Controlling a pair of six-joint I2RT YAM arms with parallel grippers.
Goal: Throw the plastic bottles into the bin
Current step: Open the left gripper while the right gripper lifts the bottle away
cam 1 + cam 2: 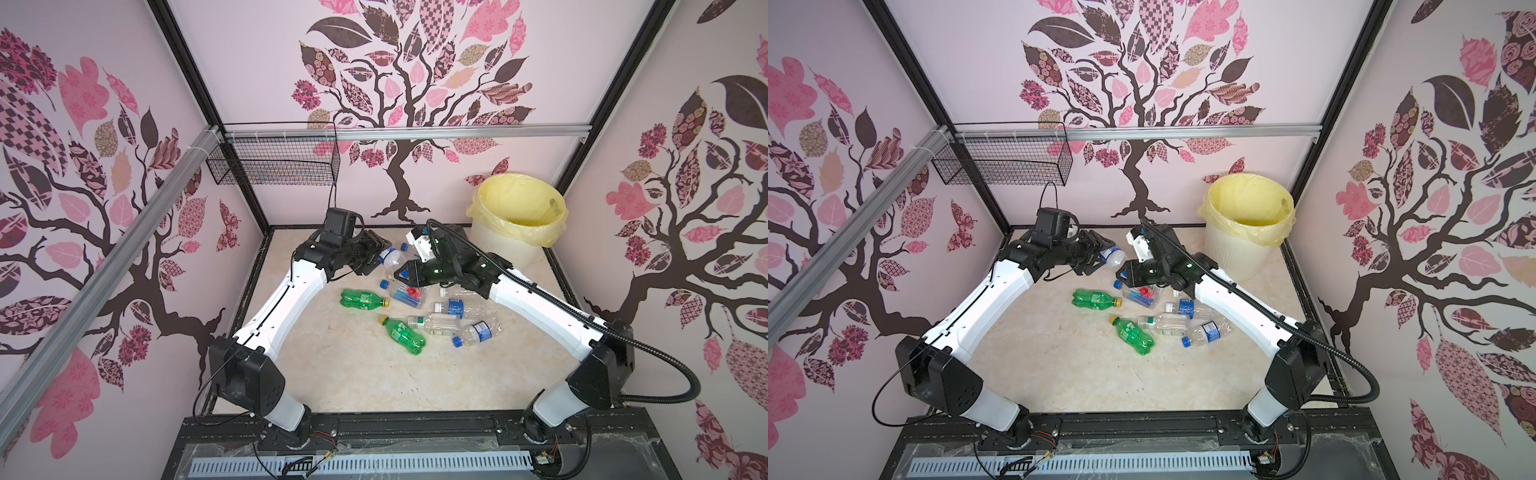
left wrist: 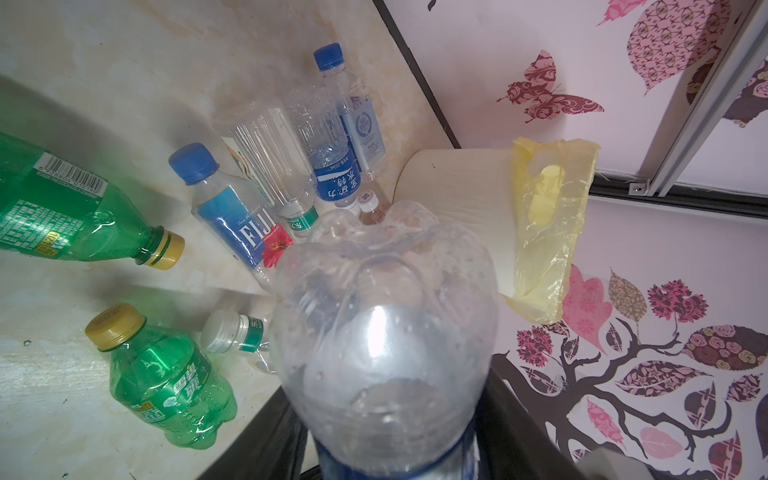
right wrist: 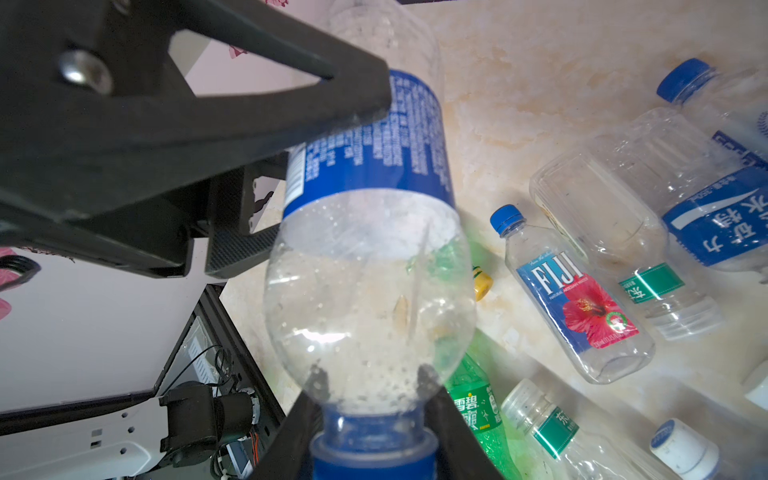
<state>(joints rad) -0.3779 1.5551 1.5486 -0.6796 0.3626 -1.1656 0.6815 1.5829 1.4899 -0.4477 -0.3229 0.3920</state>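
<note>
My right gripper [image 3: 370, 386] is clamped on the neck of a clear plastic bottle with a blue label and blue cap [image 3: 370, 291], just beside the cap. My left gripper [image 1: 376, 252] sits at the label end — one finger touches the label, but I cannot tell if those jaws grip or stand apart. The bottle hangs over the beige marbled tabletop [image 1: 332, 374], left of the round white ribbed bin with its pale yellow bag [image 1: 498, 247]; other bottles [image 1: 403, 334] lie loose on the tabletop.
</note>
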